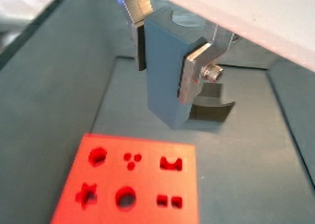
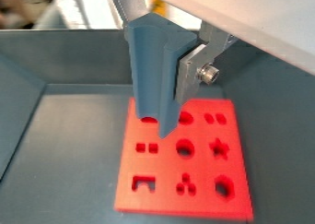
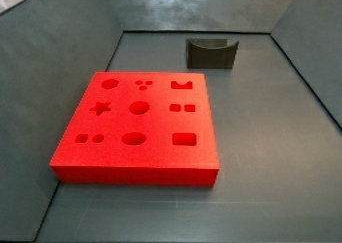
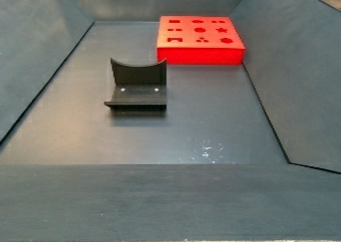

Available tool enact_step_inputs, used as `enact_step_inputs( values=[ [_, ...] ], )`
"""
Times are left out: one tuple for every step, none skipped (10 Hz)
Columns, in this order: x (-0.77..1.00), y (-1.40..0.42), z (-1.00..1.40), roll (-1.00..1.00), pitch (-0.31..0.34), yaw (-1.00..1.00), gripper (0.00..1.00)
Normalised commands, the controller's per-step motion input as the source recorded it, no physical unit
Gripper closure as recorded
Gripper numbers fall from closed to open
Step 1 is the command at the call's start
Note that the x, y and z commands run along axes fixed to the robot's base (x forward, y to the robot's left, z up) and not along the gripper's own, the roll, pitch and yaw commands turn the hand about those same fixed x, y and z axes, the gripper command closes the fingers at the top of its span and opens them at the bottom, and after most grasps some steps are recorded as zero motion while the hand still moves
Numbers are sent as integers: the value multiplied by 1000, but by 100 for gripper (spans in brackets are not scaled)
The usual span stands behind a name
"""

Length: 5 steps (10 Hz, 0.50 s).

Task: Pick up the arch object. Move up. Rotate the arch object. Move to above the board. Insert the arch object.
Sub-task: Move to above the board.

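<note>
Tool (image 1: 172, 66) pinching blue-grey piece (image 1: 167, 80), above tray floor (image 4: 200, 136), red board (image 3: 140, 117) nearby, fixture (image 4: 136, 85) apart.

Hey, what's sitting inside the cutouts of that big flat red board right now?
Nothing: in both side views the bright red rectangular board's recessed cutouts all look empty. In a wrist view the gripper, hanging above the bin floor, covers part of one row there.
</note>
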Motion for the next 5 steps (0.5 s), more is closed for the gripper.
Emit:
enact_step_inputs(
  values=[
    [120, -294, 45, -33, 144, 1000, 100],
    [98, -213, 38, -31, 146, 1000, 100],
    [71, -128, 28, -31, 156, 1000, 100],
    [63, -88, 25, -29, 168, 1000, 100],
    [58, -64, 27, -24, 188, 1000, 100]
  ],
)
